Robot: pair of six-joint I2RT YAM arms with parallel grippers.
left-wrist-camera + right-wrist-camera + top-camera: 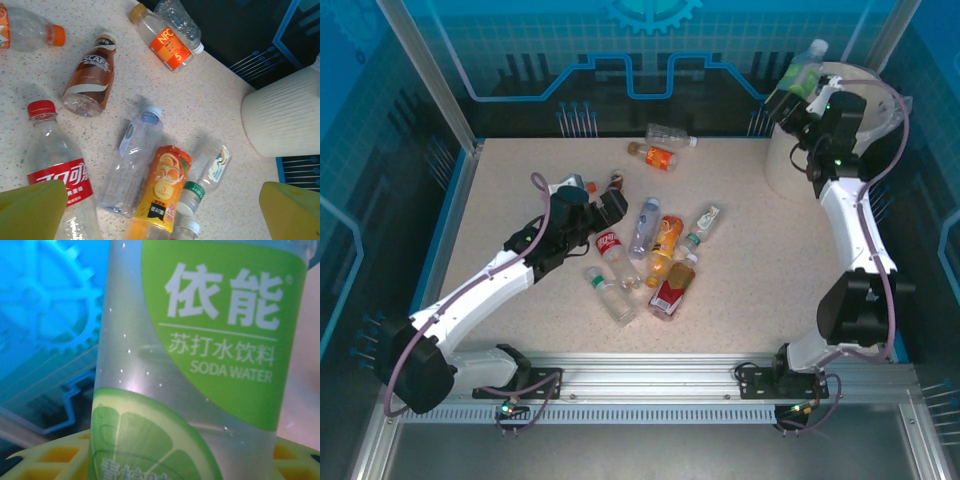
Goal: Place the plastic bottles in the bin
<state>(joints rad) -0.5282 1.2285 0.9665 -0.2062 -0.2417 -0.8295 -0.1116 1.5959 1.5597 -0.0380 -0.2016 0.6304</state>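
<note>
Several plastic bottles lie in a loose heap mid-table, among them a red-label cola bottle (610, 247) (60, 175), an orange-label one (665, 240) (167, 187) and a clear blue-capped one (645, 225) (132, 160). My left gripper (610, 205) (160, 220) hangs open just above the heap, nothing between its fingers (30, 210). My right gripper (790, 100) (175, 460) is shut on a green-label soda water bottle (803, 68) (200, 365), held upright above the rim of the cream-white bin (800, 170) (285, 115) at the far right.
A brown-label bottle (615, 182) (92, 75) lies by the left gripper. An orange NFC bottle (655, 155) (162, 42) and a clear one (670, 133) lie near the back wall. Blue panels enclose the table; a metal rail (650, 375) runs along the front.
</note>
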